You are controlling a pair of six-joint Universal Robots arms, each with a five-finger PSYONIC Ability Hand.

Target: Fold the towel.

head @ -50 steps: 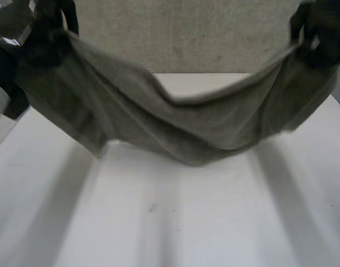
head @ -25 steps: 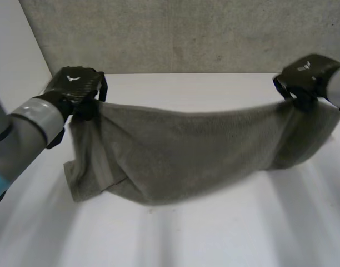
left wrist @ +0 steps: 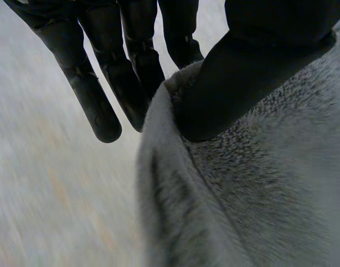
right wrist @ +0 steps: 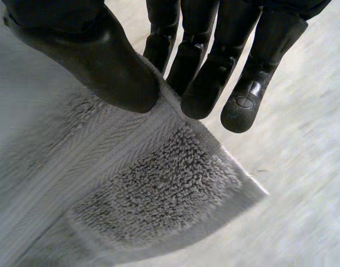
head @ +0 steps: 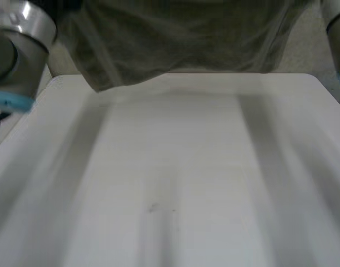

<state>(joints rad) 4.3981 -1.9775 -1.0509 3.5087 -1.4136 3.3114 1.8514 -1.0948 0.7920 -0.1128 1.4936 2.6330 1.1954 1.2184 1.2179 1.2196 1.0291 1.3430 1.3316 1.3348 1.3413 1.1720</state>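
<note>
So, the grey terry-cloth towel [head: 175,39] is up in the air, spread wide between the two arms and hanging like a curtain over the far edge of the flat white table [head: 170,183]. Its bottom hem dips lowest toward the table's far left corner, and I honestly can't tell whether it brushes the surface there or hangs just clear of it. The grey left arm [head: 17,53] with its light-blue cap sits by the far left corner, and the right arm [head: 336,22] is over by the far right corner. In the left wrist view, the black left hand [left wrist: 259,72] has the towel pinched: the thumb presses down on the fluffy face of the cloth right at a rolled-over edge, while the fingers [left wrist: 92,100] reach straight down behind that edge, so the cloth is caught between them. The rest of the towel drops away under the palm. The right wrist view is much the same: the black right hand [right wrist: 98,55] clamps the cloth between its thumb on the front and fairly straight fingers [right wrist: 206,83] behind, gripping close to a corner. That corner pokes out just past the fingertips, its woven border band running right under the thumb.
</note>
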